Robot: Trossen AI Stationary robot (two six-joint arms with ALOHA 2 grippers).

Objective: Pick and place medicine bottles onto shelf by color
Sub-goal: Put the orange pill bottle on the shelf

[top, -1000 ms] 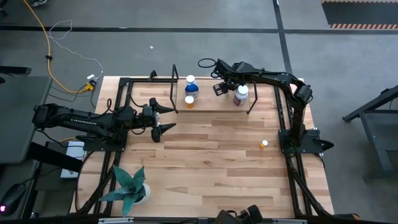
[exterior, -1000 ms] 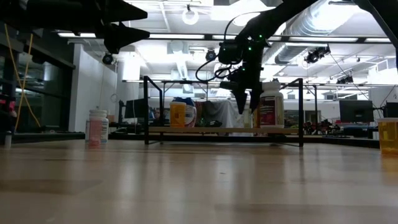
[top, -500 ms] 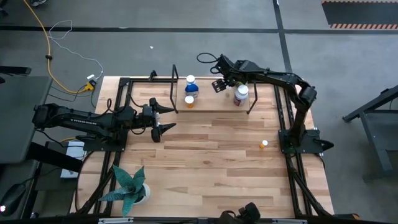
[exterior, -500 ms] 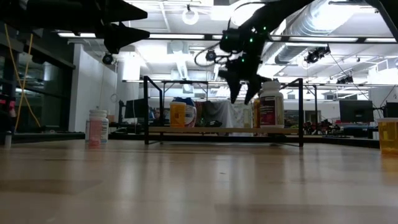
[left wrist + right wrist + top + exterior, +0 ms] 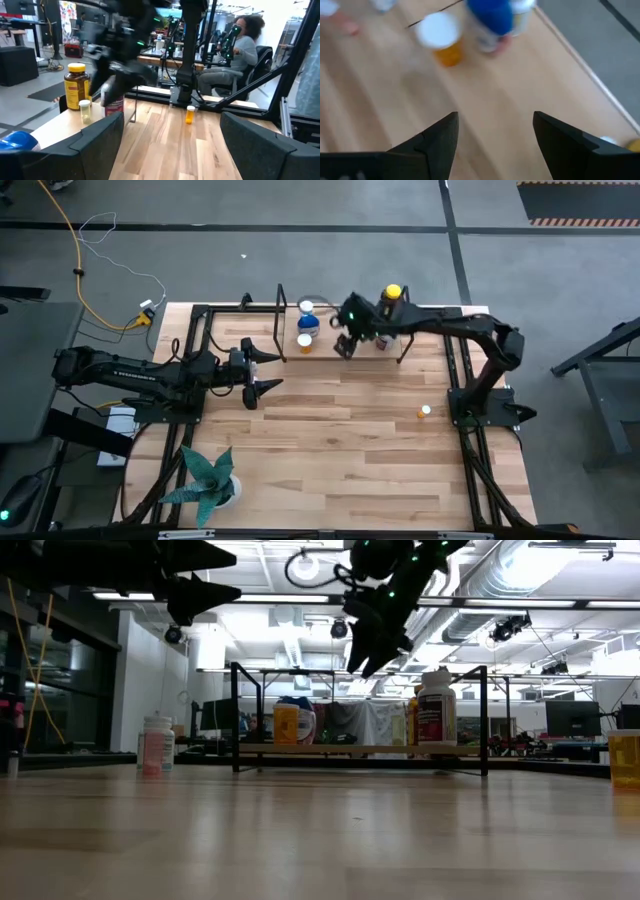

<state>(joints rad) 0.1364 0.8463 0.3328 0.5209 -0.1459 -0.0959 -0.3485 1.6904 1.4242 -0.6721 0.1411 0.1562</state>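
The shelf (image 5: 345, 352) stands at the table's far middle. On its left part stand a white bottle with a blue cap (image 5: 307, 323) and an orange vial with a white cap (image 5: 304, 341). On its right part stand a white bottle with a red label (image 5: 436, 710) and a taller amber bottle with a yellow cap (image 5: 391, 295). Another orange vial (image 5: 425, 412) stands on the table at the right. My right gripper (image 5: 368, 650) is open and empty above the shelf's middle; in its wrist view (image 5: 495, 135) it looks down on the blue-capped bottle (image 5: 492, 20). My left gripper (image 5: 265, 370) is open and empty, left of the shelf.
A white bottle with a pink label (image 5: 155, 745) stands on the table at the left of the low view. A potted green plant (image 5: 210, 480) stands at the near left corner. Black frame rails run along the table's left and right sides. A seated person (image 5: 240, 55) is beyond the table.
My right gripper has risen from beside the red-labelled white bottle and gone toward the table's left, along the shelf. The bottle stays upright on the shelf. The arm's move has uncovered the amber bottle in the high view.
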